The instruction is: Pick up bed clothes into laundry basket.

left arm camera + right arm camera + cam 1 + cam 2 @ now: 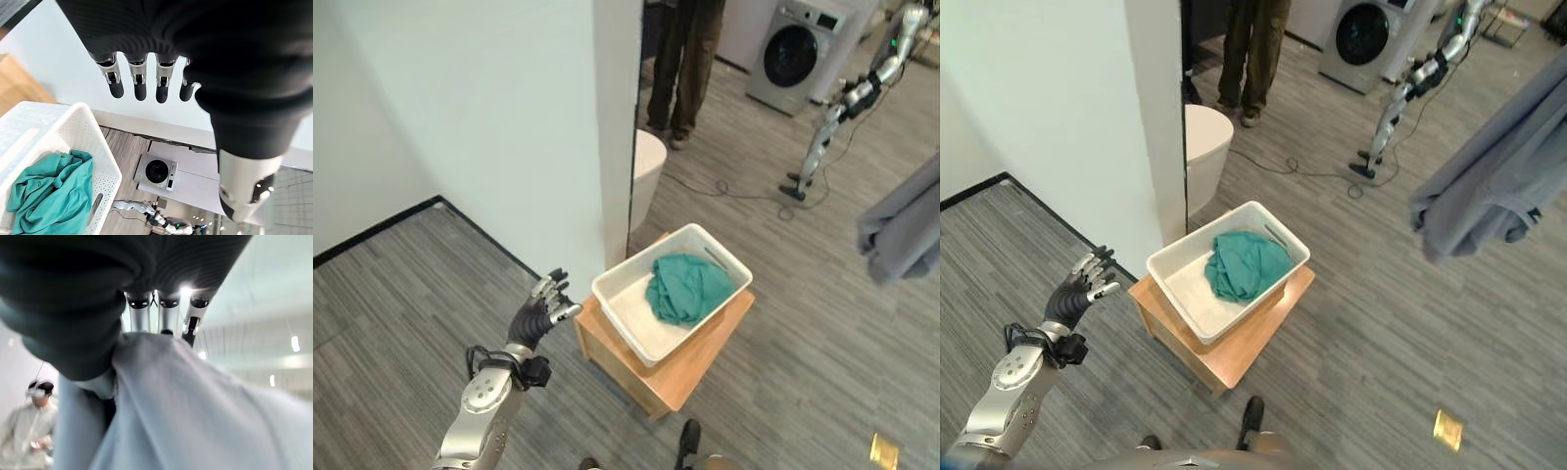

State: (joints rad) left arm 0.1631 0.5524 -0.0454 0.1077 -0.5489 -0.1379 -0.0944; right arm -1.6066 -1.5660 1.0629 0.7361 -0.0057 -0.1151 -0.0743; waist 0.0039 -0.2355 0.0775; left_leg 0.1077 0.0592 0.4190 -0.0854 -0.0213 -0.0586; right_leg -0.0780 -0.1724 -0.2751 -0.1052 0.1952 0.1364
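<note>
The right hand point(146, 328) is holding a grey cloth point(1489, 186), fingers and thumb curled round a bunch of it; the cloth is hanging in loose folds at about 2 o'clock from the basket point(1175, 259) and well apart from it, high over the floor. The basket is sitting on a low wooden stand point(1258, 328), and a green cloth point(1246, 262) is already lying inside, toward its far end. The grey cloth looks soft, light and floppy, so it will probably be swinging and trailing; a bunched grip near its top, as now, seems the safest hold, and the hanging tail may be catching the rim on the way in. The left hand point(540, 311) is hovering at 9 o'clock of the basket, just beside the stand, fingers relaxed and holding nothing.
</note>
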